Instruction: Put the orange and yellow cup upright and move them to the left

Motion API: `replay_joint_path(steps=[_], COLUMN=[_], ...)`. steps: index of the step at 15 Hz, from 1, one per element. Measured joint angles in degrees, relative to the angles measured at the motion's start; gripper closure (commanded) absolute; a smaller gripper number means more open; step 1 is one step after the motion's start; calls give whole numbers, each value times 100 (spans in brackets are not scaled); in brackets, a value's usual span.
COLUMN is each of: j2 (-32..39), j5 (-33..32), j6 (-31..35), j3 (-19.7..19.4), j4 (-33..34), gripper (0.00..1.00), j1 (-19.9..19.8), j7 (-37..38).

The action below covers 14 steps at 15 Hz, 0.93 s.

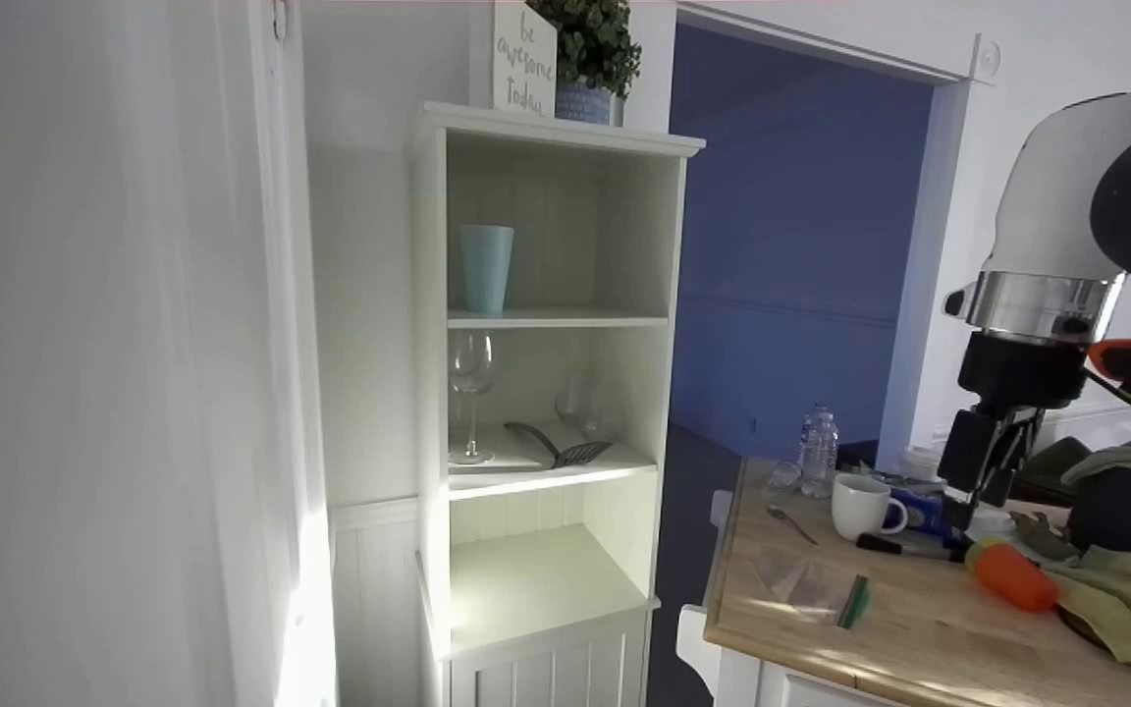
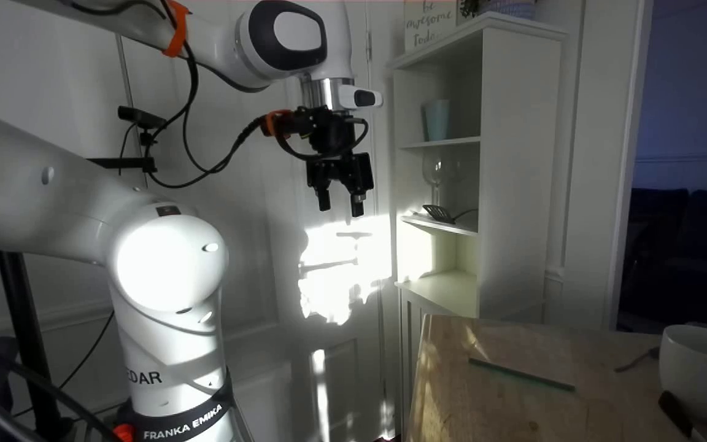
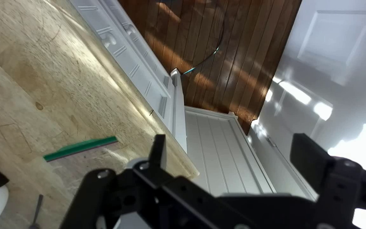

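Note:
An orange cup-like object [image 1: 1017, 577] lies on its side on the wooden table in an exterior view, its narrow end toward the front right. A yellow-green part [image 1: 984, 550] shows at its back end; I cannot tell if this is a separate yellow cup. Neither shows in the wrist view. My gripper shows in both exterior views [image 1: 978, 503] [image 2: 340, 209], pointing down and raised in the air, apart from the orange object. In the wrist view the gripper [image 3: 230, 149] has its fingers wide apart with nothing between them.
A white shelf unit [image 1: 556, 322] holds a light blue cup [image 1: 486, 268], wine glasses [image 1: 472, 368] and a black spatula [image 1: 575, 454]. On the wooden table [image 1: 958, 638] are a white mug [image 1: 858, 506], bottle [image 1: 820, 452], spoon [image 1: 791, 523], green-edged plastic bag [image 1: 853, 602] and cloths [image 1: 1120, 609].

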Motion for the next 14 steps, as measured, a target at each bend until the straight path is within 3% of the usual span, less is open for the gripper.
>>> replay_joint_path(steps=[8, 14], j2=[18, 862], j5=[1, -83], j6=[5, 14], j3=[1, -37], j4=[8, 669], gripper=[0, 0], j1=[-26, -941], j7=[114, 997])
